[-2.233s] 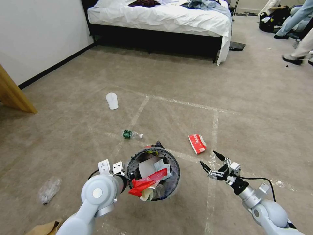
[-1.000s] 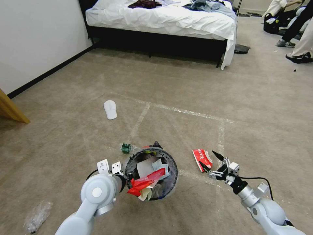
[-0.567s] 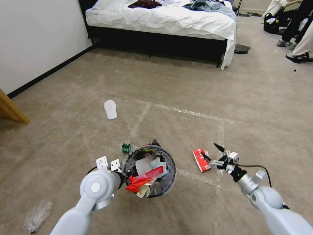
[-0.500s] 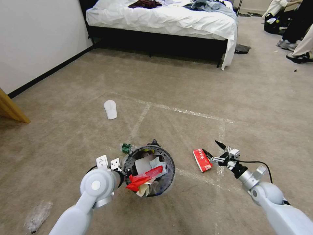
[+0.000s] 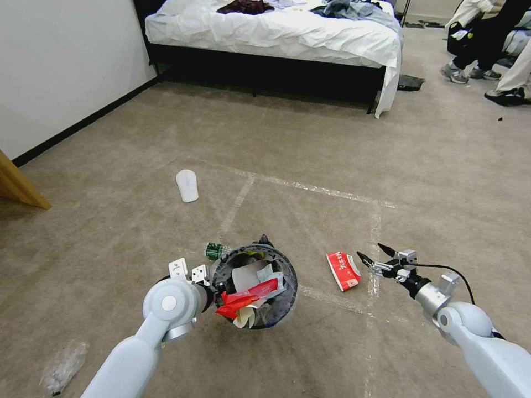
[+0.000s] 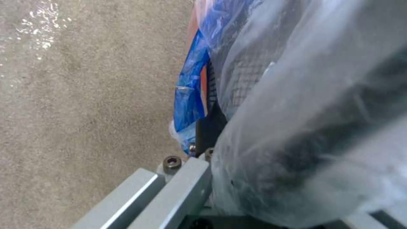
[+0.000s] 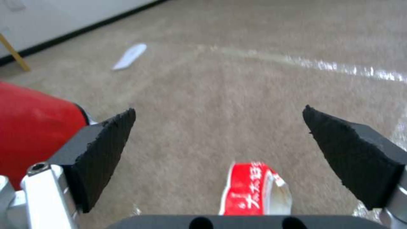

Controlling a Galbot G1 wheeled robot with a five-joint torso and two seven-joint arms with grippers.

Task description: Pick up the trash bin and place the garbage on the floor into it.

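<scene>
Right claw (image 5: pixel 376 257): we see its jaws spread apart, hovering just right of the red wrapper (image 5: pixel 343 270), not touching it.
Left claw (image 5: pixel 214 287): clamped on the bin (image 5: pixel 282 301) rim at its left side; we hold the bin near the robot, above the floor (image 5: pixel 310 166).
Bin: stuffed with paper and red wrappers.
Bottle (image 5: pixel 213 250): just far-left of the bin.
Slipper (image 5: pixel 187 185): farther left, well apart.
</scene>
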